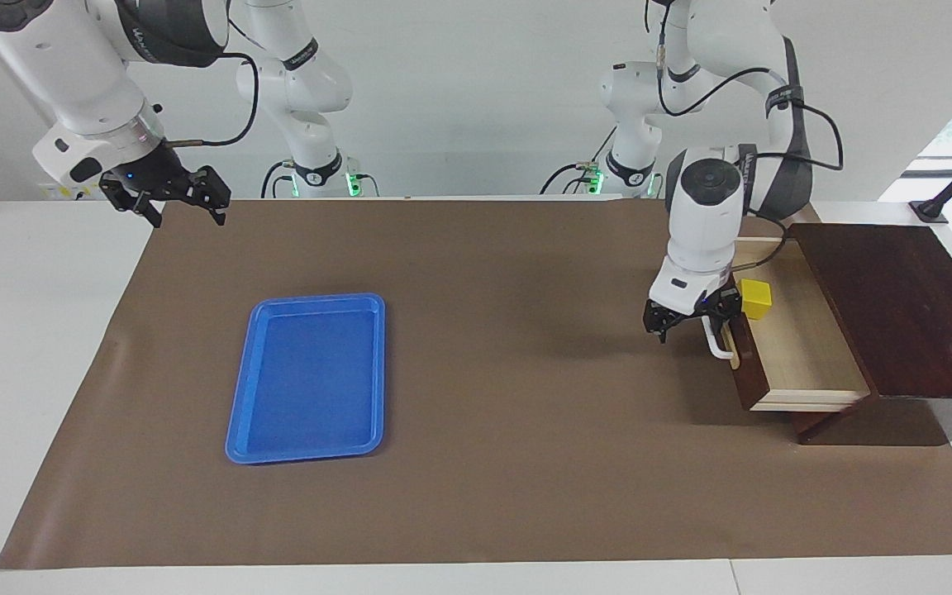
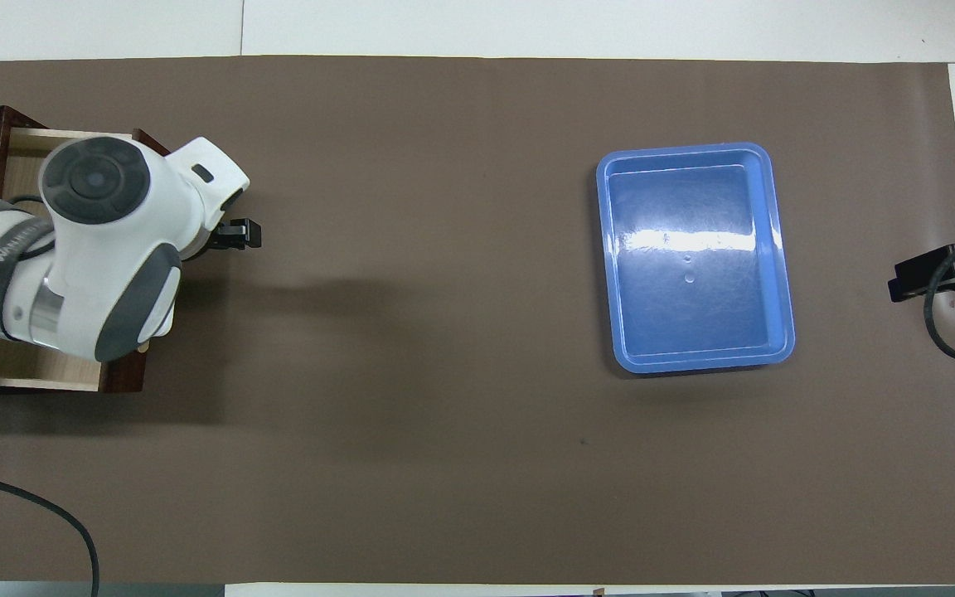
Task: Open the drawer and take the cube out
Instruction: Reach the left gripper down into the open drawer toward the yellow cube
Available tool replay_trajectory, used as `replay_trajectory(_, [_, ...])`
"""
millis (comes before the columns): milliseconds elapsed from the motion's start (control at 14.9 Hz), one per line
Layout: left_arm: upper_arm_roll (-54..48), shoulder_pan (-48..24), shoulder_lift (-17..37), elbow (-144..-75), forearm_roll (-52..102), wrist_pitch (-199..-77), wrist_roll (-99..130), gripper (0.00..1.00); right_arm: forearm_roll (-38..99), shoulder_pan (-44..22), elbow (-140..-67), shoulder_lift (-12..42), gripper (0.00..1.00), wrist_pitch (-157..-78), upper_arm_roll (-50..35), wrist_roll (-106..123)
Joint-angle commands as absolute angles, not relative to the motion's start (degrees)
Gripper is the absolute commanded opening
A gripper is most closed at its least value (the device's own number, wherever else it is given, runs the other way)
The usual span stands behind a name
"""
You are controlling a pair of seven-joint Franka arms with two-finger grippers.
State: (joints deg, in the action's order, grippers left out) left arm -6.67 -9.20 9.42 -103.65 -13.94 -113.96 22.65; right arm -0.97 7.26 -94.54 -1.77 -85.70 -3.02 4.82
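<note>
The drawer (image 1: 798, 355) is pulled out of the dark wooden box (image 1: 897, 306) at the left arm's end of the table, its pale interior showing. The yellow cube (image 1: 755, 299) lies in the drawer, at the end nearer to the robots. My left gripper (image 1: 691, 321) is open and low in front of the drawer, beside the white handle (image 1: 717, 340), with one finger close to it. In the overhead view the left arm covers most of the drawer (image 2: 38, 371) and hides the cube; one fingertip (image 2: 241, 235) sticks out. My right gripper (image 1: 166, 198) waits open and raised at the right arm's end (image 2: 938, 275).
A blue plastic tray (image 1: 311, 380) lies empty on the brown mat toward the right arm's end, also in the overhead view (image 2: 693, 257). The brown mat (image 1: 509, 347) covers the table between tray and drawer.
</note>
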Motion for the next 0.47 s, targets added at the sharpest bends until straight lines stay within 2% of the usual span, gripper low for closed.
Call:
replay_trajectory(0, [-6.33, -6.79, 11.34, -91.16, -8.88, -102.32, 26.43, 1.00, -0.62, 7.83, -96.85, -3.25, 1.00, -85.78, -3.78, 1.42])
replay_trajectory(134, [-6.33, -1.43, 8.37, -92.10, -6.00, -101.52, 32.58, 1.00, -0.44, 7.56, -97.64, -3.69, 1.00, -85.78, -4.13, -1.39])
replay_trajectory(403, [-6.33, 6.40, 5.02, -98.24, -3.60, -102.82, 42.70, 1.00, 1.93, 7.38, -98.70, -3.78, 1.00, -85.61, -4.48, -6.93])
